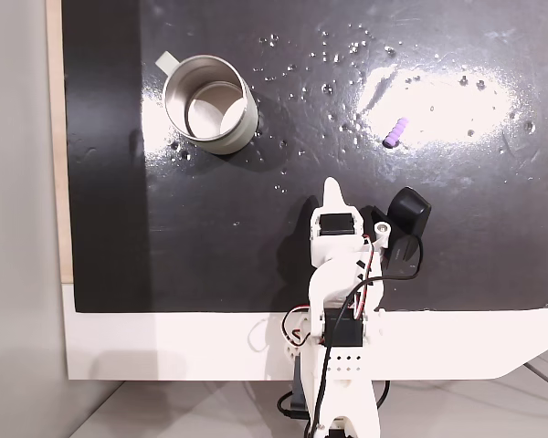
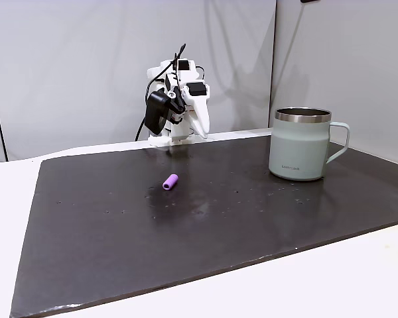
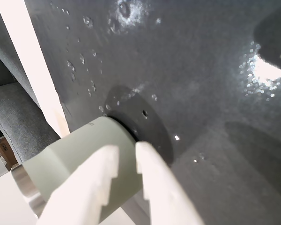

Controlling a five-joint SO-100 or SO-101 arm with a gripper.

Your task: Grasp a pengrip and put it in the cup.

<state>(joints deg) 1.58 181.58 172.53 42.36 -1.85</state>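
Observation:
The pengrip point(image 1: 395, 133) is a tiny light-purple tube lying on the dark mat, right of centre in a fixed view; it lies left of centre point(image 2: 170, 181) in another. The cup point(image 1: 207, 107) stands upright at the mat's upper left, handle pointing up-left, and it is a pale grey mug with a metal rim point(image 2: 300, 144). My gripper point(image 1: 332, 190) hovers folded back near the arm's base, well short of both things. In the wrist view its two white fingers point(image 3: 103, 173) lie nearly together with nothing between them, pointing toward the cup point(image 3: 75, 157).
A black mat point(image 1: 256, 255) covers a white table point(image 1: 164, 347). Small shiny specks and a bright glare patch point(image 1: 438, 96) mark the mat near the pengrip. The arm's base and cables point(image 1: 333, 365) sit at the table's near edge. A grey wall point(image 2: 86, 66) stands behind the arm.

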